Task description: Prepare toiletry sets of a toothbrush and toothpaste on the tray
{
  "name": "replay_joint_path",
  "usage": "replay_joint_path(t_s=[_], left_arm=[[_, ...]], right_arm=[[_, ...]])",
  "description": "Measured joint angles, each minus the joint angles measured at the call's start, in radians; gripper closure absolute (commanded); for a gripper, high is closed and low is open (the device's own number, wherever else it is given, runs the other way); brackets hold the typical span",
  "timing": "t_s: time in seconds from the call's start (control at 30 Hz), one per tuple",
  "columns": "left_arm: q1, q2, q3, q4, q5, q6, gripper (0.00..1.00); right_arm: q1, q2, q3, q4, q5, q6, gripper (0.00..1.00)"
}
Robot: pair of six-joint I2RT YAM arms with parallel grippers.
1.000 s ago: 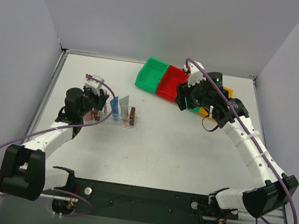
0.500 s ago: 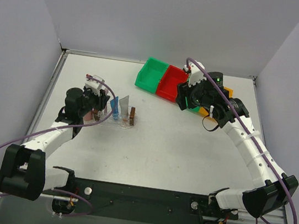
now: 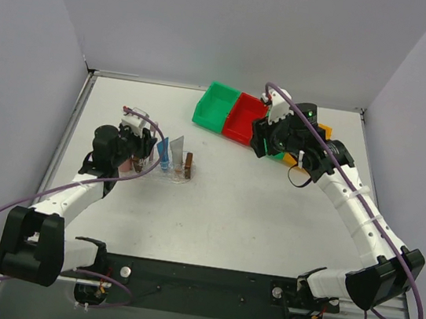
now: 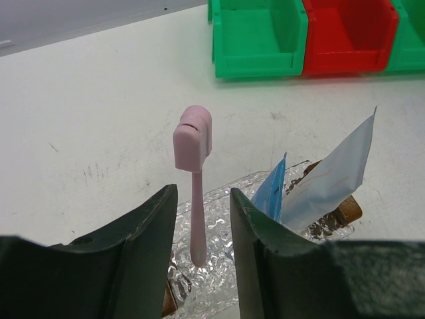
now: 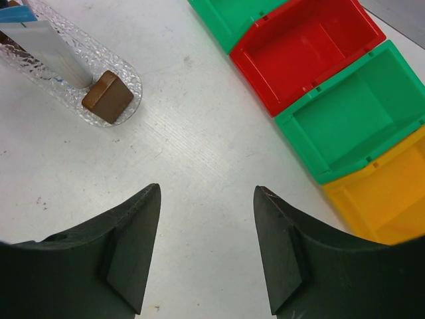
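Note:
The toothbrush stands upright in the clear tray, pink head up. My left gripper is open around its stick, with a gap on each side. The blue toothpaste and the grey-white toothpaste lean in the tray to its right, by a brown end block. In the top view the tray lies at centre left with my left gripper at its left end; the toothbrush shows there. My right gripper is open and empty over bare table near the bins, and also shows in its wrist view.
A row of bins stands at the back: green, red, a second green and yellow. All look empty. The tray's right end block shows at the upper left of the right wrist view.

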Motion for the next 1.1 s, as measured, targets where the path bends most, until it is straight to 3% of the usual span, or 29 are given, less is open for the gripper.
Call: replay_joint_path(t_s=[0.13, 0.33, 0.43, 0.97, 1.1], left_arm=[[0.0, -0.008, 0.0, -0.005, 0.0, 0.001, 0.5], [0.0, -0.043, 0.0, -0.026, 0.0, 0.005, 0.37], [0.0, -0.069, 0.002, -0.047, 0.0, 0.007, 0.35], [0.014, -0.207, 0.064, -0.221, -0.057, 0.025, 0.34], [0.025, -0.24, 0.112, -0.302, -0.085, 0.028, 0.22]], right_arm=[[0.0, 0.0, -0.008, -0.001, 0.0, 0.001, 0.47], [-0.005, 0.0, -0.009, -0.001, -0.001, 0.005, 0.47], [-0.005, 0.0, -0.009, -0.001, -0.001, 0.005, 0.47], [-0.006, 0.006, -0.009, 0.003, 0.001, 0.007, 0.45], [-0.005, 0.005, -0.021, 0.026, 0.029, 0.006, 0.4]])
